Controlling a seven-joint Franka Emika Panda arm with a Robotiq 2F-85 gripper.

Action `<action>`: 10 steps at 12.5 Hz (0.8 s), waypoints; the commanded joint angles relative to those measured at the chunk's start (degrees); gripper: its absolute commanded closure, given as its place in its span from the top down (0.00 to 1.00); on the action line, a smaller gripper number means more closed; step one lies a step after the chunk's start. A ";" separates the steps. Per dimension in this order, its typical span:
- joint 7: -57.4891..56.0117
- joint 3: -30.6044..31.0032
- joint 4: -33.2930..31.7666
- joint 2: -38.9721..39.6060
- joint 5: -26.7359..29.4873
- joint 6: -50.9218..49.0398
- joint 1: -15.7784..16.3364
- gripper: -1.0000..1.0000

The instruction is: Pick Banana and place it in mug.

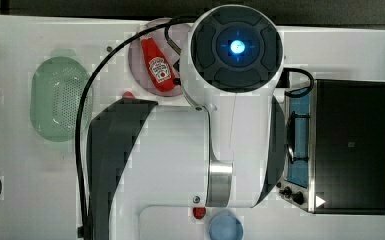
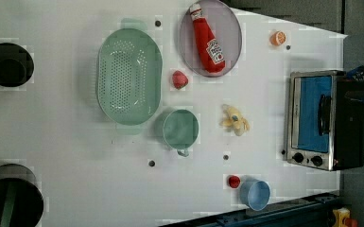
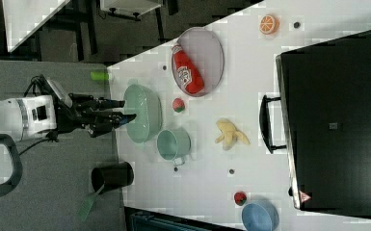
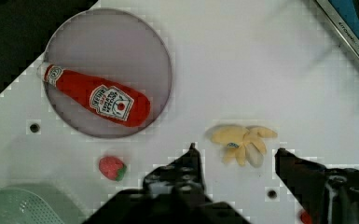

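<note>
Your gripper (image 4: 235, 151) stands open, roughly at mid-width, and holds nothing. In the wrist view its two fingertips frame the banana (image 4: 242, 140) from above, with the fruit lying flat on the tabletop (image 4: 261, 70) between and just beyond them. In the right view the gripper (image 3: 123, 109) hangs well clear of the surface, so you have a full descent ahead.

Watch for these risks:

- The banana's peel segments splay outward. If you come down off-centre, one finger may land on a segment and pin or flick the fruit away instead of closing around it.
- The banana looks about as wide as the mug's (image 2: 181, 128) mouth. A tilted or off-centre release could leave it perched on the rim or knock the light cup over.
- The colander (image 2: 129, 75) sits touching or almost touching the mug at its 10 o'clock in the left view, so a wide swing on the way in may clip it.
- The strawberry (image 2: 179, 79) lies at the mug's 12 o'clock, near your path.

In the left view the banana (image 2: 235, 119) lies at the mug's 3 o'clock, a short way apart, between the mug and the toaster oven (image 2: 322, 120). The ketchup bottle (image 2: 207, 38) rests on its plate (image 2: 231, 28) at the banana's 11 o'clock, well apart.
</note>
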 commanded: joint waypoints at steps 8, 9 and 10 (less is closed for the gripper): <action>-2.58 -1.38 -13.97 -9.38 -0.76 -1.19 -0.62 1.00; -6.15 -1.41 -15.78 -8.37 -0.76 1.09 -0.64 1.00; -9.87 -1.41 -17.51 -7.19 -0.76 3.37 -0.64 1.00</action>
